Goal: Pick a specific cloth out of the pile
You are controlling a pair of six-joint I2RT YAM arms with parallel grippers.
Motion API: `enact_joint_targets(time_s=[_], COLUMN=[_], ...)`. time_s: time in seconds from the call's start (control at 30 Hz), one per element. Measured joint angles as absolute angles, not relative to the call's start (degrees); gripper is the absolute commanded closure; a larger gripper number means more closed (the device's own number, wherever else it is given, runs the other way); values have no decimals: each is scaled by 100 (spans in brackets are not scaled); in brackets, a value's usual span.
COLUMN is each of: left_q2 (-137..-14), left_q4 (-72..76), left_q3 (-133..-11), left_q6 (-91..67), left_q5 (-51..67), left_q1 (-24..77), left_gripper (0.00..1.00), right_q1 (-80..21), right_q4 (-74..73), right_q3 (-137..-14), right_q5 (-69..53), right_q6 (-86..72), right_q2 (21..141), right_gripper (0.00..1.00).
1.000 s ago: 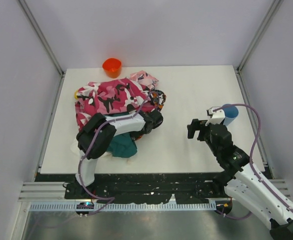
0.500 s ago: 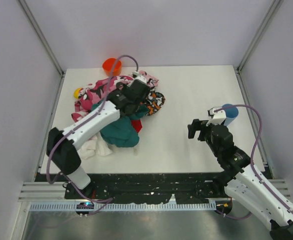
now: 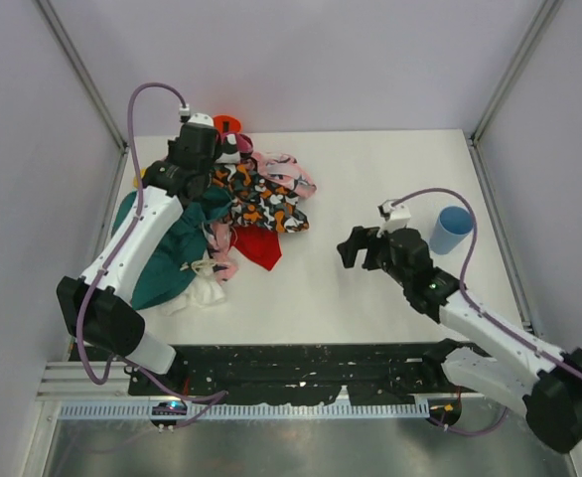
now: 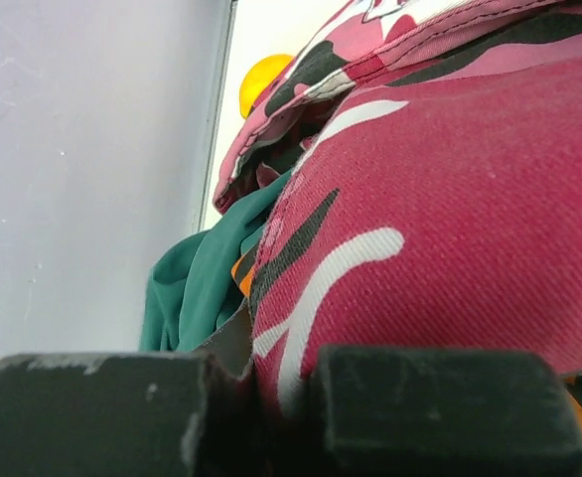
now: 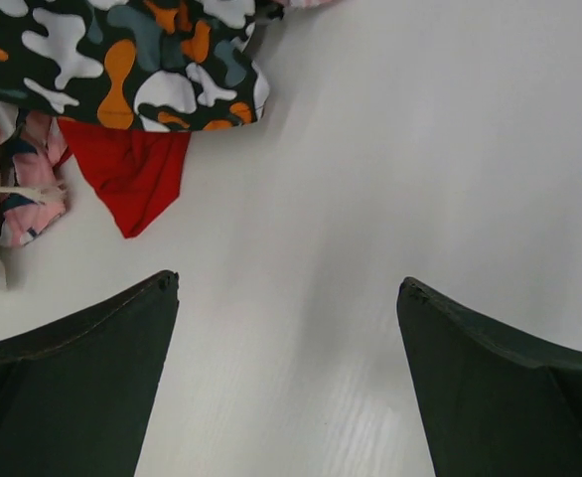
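Nearest, right gripper (image 5: pixel 286 283) hangs over the table (image 5: pixel 400 149), jaws wide apart and empty, so the pick isn't done. The cloth (image 3: pixel 260 247), plain red, lies at the pile's (image 3: pixel 187 238) near-right edge, one corner showing, rest tucked under the orange-black-white patterned cloth (image 3: pixel 261 199). Farther back, left gripper (image 4: pixel 261 397) is clamped on the pink camouflage cloth (image 4: pixel 440 229), probably clearing cover; grabbing the red one remains, and no brand, label or writing is readable.
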State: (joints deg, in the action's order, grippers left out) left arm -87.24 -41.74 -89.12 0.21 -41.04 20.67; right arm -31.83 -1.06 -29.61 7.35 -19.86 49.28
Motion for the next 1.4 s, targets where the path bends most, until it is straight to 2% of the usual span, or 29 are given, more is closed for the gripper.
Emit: enact_joint_targets(time_s=[0.27,0.5,0.77,0.83,0.87,0.9,0.93,1.0,1.17,1.4], left_q2=[-8735,-8735,-8733,-8724,-8720,-8720,-8720,-8720,-8720,-8720], left_q4=[-4276,-4294,-4311,-4311,-4316,-4313,-4313,-4346,-4464,-4515], left_q3=[-8912,-8910,-8855,-8827,-8816,-8809,-8803,-8803,-8801,-8309], left_q6=[-178,-364,-602,-694,-727,-757,-786,-880,-1083,-1754], left_q5=[-3771,-3614,-3426,-3334,-3297,-3275,-3269,-3269,-3297,-3334], left_q1=[1973,1898,1868,1861,1861,1863,1863,1863,1863,1870], left_gripper=[100,100,100,100,100,100,100,100,100,100], right_q1=[-4453,-5131,-5387,-5395,-5402,-5419,-5441,-5485,-5778,-6265], right_q4=[659,1422,1973,2158,2204,2263,2322,2438,2856,2285], right_q3=[-4235,-5325,-6289,-6661,-6853,-6967,-7048,-7037,-6154,-4525], right_q5=[554,1146,1857,2051,2104,2147,2191,2355,2606,2742], right_q6=[-2270,-2467,-2851,-2884,-2891,-2882,-2851,-2794,-2578,-2137], right_q2=[7988,9843,11461,11815,11974,12086,12180,12258,11723,8715], right_gripper=[3,0,11,18,36,51,73,87,94,95])
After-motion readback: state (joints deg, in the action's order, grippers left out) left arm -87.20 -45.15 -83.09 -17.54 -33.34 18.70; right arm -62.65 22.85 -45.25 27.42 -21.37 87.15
